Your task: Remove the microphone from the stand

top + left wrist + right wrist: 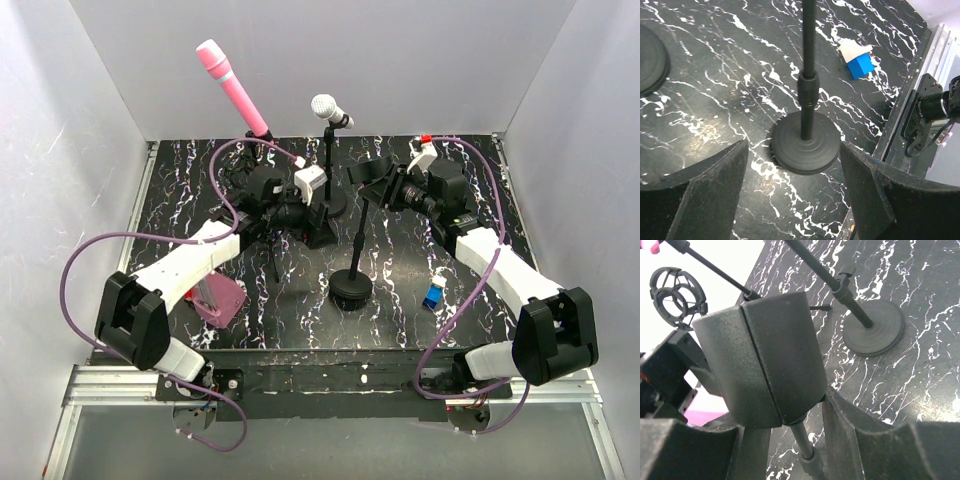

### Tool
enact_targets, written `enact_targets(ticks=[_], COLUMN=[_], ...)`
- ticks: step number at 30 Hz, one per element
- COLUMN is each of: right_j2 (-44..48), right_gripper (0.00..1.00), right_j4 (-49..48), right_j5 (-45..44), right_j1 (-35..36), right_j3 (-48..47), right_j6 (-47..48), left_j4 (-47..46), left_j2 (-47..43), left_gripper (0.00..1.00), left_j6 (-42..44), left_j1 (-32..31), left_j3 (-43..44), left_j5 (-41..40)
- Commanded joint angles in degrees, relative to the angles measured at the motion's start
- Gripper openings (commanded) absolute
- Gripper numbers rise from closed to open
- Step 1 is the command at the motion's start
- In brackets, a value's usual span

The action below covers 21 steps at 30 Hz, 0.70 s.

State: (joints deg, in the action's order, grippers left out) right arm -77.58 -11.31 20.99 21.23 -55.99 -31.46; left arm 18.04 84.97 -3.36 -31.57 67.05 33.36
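A black tapered microphone (367, 170) sits atop a thin black stand, whose pole (362, 235) rises from a round base (351, 290). My right gripper (380, 180) is shut on it. In the right wrist view the microphone (765, 360) fills the middle, the gripper (782, 420) tips press its lower end, and the pole (807, 452) runs down between the fingers. My left gripper (323, 225) is open and empty just left of the pole. In the left wrist view, the left gripper (794, 148) jaws stand wide, framing the base (805, 150) and pole (809, 75) without touching.
A pink microphone (232, 88) on a stand rises at back left. A white microphone (328, 108) stands on a second round-base stand (875, 330) behind the arms. A blue-and-white block (434, 296) lies right of the base. A pink object (220, 298) lies front left. White walls enclose three sides.
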Motion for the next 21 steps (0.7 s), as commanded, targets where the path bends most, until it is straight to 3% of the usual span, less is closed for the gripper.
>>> enact_targets(ticks=[1,7,11,21], right_j2=[1.03,0.06,-0.46,-1.78], right_gripper=[0.01,0.01,0.01,0.01], right_j4=[-1.78,3.22,4.19,5.51], right_j5=[-5.08,-5.35,-5.0,-4.56], right_j1=[0.12,0.12,0.12,0.04], right_j3=[0.61,-2.1,-3.34,-3.43], right_j6=[-3.43,-2.82,-2.2,-3.52], left_j4=[-11.6,-21.72,-25.86,-28.5], left_j2=[0.81,6.69,10.74,15.84], left_gripper=[0.72,0.71,0.69,0.44], left_j6=[-4.99,-10.17,-11.32,-11.06], left_j1=[-3.31,-7.01,-8.15,-10.44], left_j3=[-4.63,-5.88,-3.86,-1.3], left_j5=[-0.67,-11.72,-11.92,-10.43])
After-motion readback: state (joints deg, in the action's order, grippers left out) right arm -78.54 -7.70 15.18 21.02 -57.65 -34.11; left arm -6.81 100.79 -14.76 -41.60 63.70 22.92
